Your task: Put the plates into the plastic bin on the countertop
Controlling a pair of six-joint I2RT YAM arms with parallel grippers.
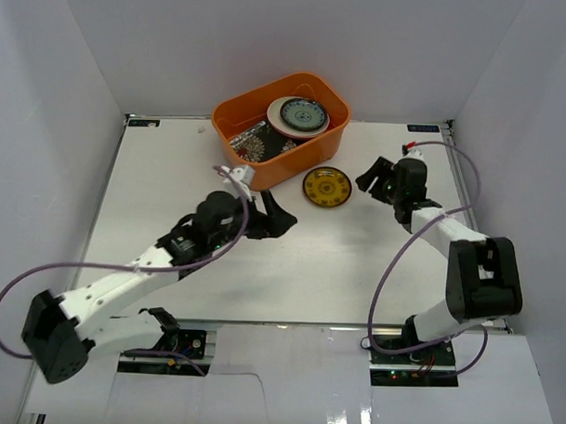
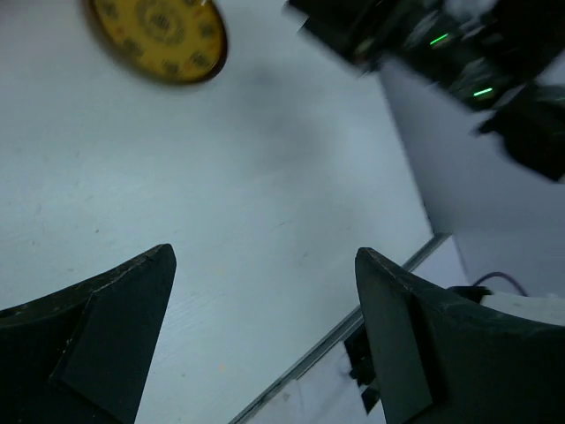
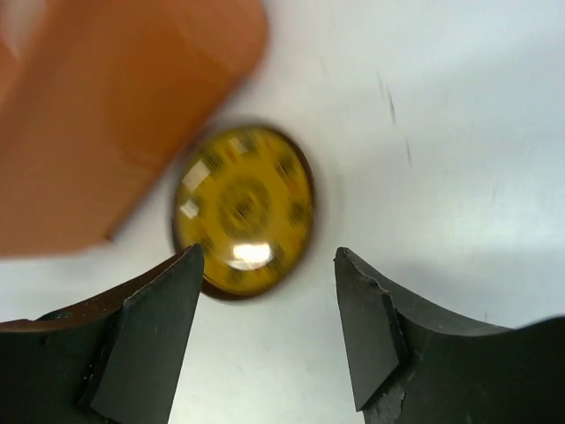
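Observation:
The orange plastic bin (image 1: pixel 327 139) stands at the back of the white countertop (image 1: pixel 153 207). In it lie a teal-and-white patterned plate (image 1: pixel 301 116) on a cream one, and a square black flowered plate (image 1: pixel 253 144). The yellow-patterned plate (image 1: pixel 325 187) lies on the countertop just in front of the bin; it also shows in the left wrist view (image 2: pixel 159 34) and the right wrist view (image 3: pixel 244 208). My right gripper (image 1: pixel 370 179) is open and empty, just right of that plate. My left gripper (image 1: pixel 275 217) is open and empty, to the plate's front left. The other plates are in the bin.
White walls close the countertop on three sides. The bin's corner (image 3: pixel 115 115) fills the upper left of the right wrist view. The right arm's dark body with green lights (image 2: pixel 459 62) shows across the left wrist view. The table's front edge (image 2: pixel 353 327) runs below the left fingers.

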